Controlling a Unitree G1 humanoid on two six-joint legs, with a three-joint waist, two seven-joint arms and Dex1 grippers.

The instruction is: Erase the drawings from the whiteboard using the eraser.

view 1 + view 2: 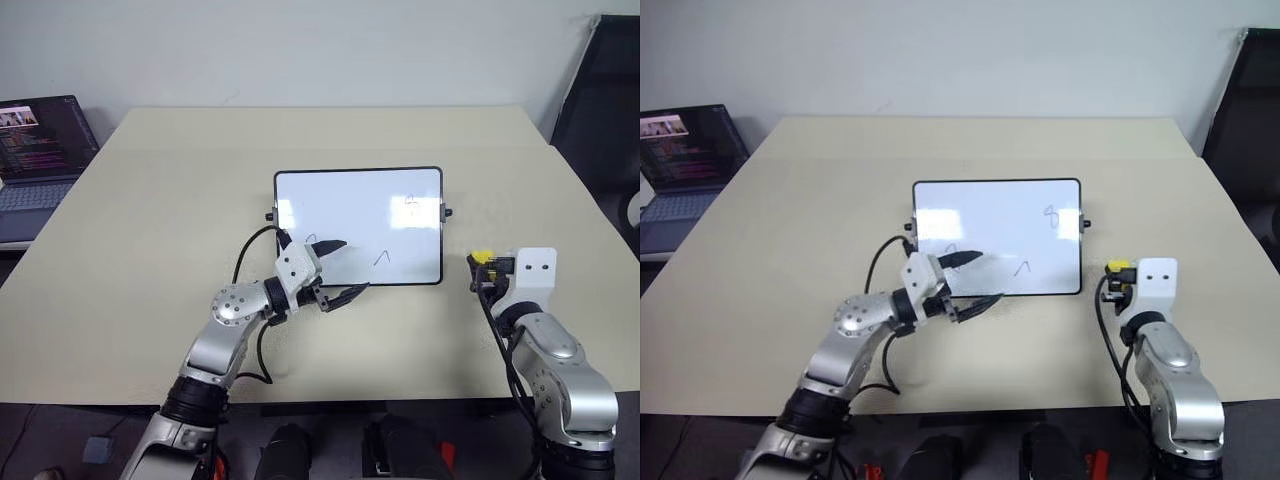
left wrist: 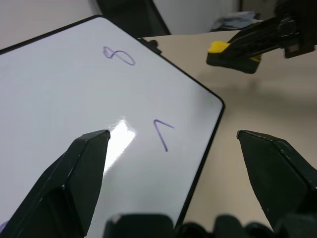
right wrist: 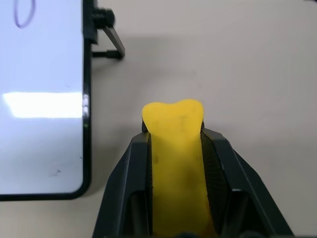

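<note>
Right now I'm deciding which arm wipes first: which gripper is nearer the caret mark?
Left. The left gripper is open over the whiteboard's near edge, beside the caret mark. The right gripper, shut on the eraser, is off the board's right side.

You had head stereo pair looking forward and down over table (image 1: 150, 220), whole whiteboard (image 1: 358, 225) mid-frame, laptop (image 1: 40, 150) at robot's left edge (both eyes shared same scene, slightly offset). Left wrist camera sat low and close, looking along left gripper (image 2: 173, 144) across board's near corner toward eraser (image 2: 223, 52). Right wrist camera looked down, very near, along right gripper (image 3: 173, 144) at eraser and board's edge. All four shared that board.
</note>
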